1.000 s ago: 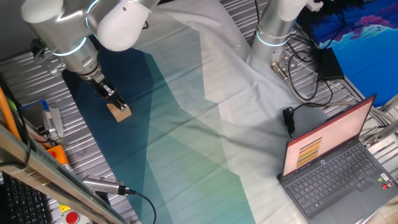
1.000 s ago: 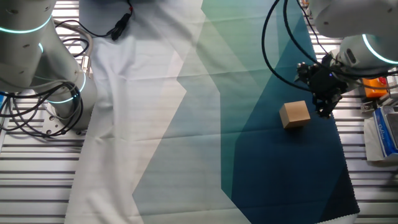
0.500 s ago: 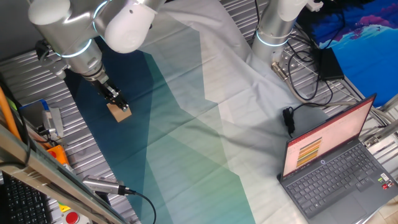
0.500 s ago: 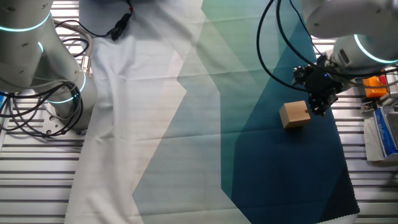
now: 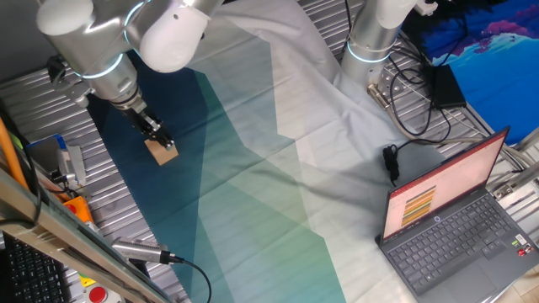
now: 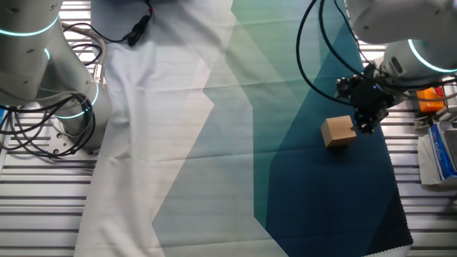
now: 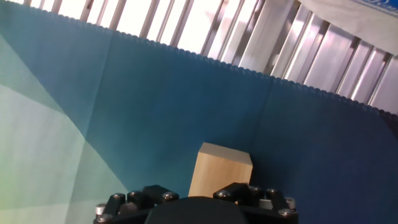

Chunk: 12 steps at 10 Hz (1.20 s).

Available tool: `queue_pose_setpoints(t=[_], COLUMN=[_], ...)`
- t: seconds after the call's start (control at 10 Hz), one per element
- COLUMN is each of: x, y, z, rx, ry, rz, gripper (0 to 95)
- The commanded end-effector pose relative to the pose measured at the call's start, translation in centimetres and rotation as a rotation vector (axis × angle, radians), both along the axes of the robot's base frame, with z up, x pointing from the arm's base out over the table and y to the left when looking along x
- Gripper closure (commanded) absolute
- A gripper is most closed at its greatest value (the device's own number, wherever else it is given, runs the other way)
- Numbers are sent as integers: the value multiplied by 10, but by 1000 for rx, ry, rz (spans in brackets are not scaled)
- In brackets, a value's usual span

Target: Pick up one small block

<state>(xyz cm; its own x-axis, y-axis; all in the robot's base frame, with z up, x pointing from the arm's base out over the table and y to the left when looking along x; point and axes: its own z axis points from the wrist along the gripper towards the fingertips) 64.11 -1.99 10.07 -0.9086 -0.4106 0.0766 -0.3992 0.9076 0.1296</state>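
The small block (image 5: pixel 162 151) is a plain light-tan wooden cube resting on the dark blue part of the cloth; it also shows in the other fixed view (image 6: pixel 338 132). My gripper (image 5: pixel 155 134) comes down at a slant, its tip at the block's upper edge. From the other side the gripper (image 6: pixel 367 121) is at the block's right side. Its fingers are wide open, not around the block. In the hand view the block (image 7: pixel 221 172) lies just ahead of the gripper's base (image 7: pixel 193 208), slightly right of centre; the fingertips are hidden.
The cloth (image 5: pixel 253 168) runs from dark blue through green to white. Its scalloped edge (image 7: pixel 249 70) and the metal slats lie just beyond the block. An open laptop (image 5: pixel 446 223), cables (image 5: pixel 404 93), a second robot base (image 6: pixel 43 71) and boxes (image 6: pixel 439 146) ring the cloth.
The gripper has shifted slightly toward the block over the last second and has barely moved since. The block has not moved.
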Motion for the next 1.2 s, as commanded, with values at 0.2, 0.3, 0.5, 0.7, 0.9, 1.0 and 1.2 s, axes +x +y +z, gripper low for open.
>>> queue_pose_setpoints(t=[0.2,0.3,0.5,0.7,0.9,1.0,1.2], x=[1,1,1,1,1,1,1], y=[-1,-1,-1,-1,-1,-1,-1], z=[-1,-1,-1,-1,-1,-1,-1], rx=[-9,-32,-43,-44,-52,-50,-54], ry=[15,16,13,13,15,17,25], rz=[14,11,-22,-35,-39,-32,-23], gripper=[0,190,190,190,190,190,0])
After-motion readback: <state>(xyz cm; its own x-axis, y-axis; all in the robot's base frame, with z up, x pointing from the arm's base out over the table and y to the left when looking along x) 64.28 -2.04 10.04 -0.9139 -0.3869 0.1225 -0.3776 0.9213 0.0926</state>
